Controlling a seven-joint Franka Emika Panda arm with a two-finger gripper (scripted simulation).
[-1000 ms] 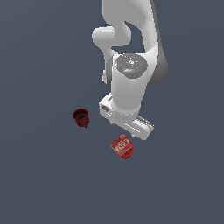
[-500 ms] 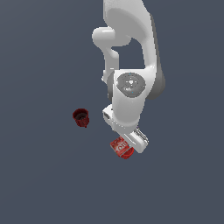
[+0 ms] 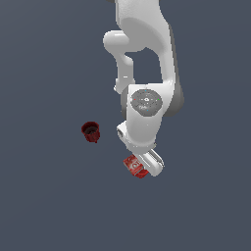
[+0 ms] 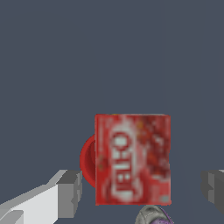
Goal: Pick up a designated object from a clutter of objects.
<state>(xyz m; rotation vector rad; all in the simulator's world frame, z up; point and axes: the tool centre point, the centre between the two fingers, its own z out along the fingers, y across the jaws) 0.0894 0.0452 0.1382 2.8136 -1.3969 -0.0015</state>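
Note:
The red lettered box (image 4: 132,159) lies over the bright red cup, off the grey floor, its white lettering facing up. In the exterior view the box (image 3: 134,165) peeks out beside the arm's hand. The bright red cup (image 4: 87,160) sits half hidden behind the box's edge. A grey and purple thing, partly in view, lies by the box's near edge. The dark red cup (image 3: 90,132) stands apart at the exterior view's left. My gripper (image 4: 142,190) is open above the box, one finger (image 4: 70,192) on each side, not touching it. In the exterior view the gripper (image 3: 147,166) is mostly hidden by the hand.
The grey floor (image 3: 49,206) spreads around the items. The white arm (image 3: 144,63) rises above the box and hides part of the clutter in the exterior view.
The arm has lowered and turned its hand over the red box, which is now more covered by the hand. The dark red cup has not moved.

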